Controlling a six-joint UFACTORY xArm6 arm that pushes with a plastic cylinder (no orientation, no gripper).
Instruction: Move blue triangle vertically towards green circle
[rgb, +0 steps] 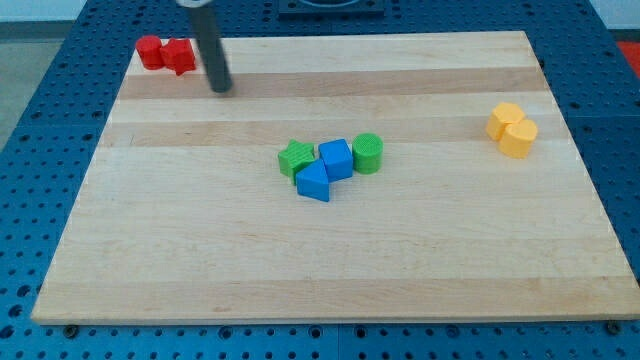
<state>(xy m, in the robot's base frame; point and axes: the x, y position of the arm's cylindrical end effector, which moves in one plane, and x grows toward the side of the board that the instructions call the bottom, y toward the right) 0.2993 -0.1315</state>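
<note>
The blue triangle (313, 182) lies near the board's middle, at the bottom of a tight cluster. A blue cube (336, 159) touches it at its upper right. The green circle (367, 153) stands to the right of the cube, up and right of the triangle. A green star-shaped block (295, 158) sits at the cluster's left. My tip (220, 88) rests on the board at the upper left, far up and left of the cluster, touching no block.
Two red blocks (166, 53) sit together at the board's top left corner, left of my tip. Two yellow blocks (512, 129) sit together near the right edge. The wooden board (200, 260) lies on a blue perforated table.
</note>
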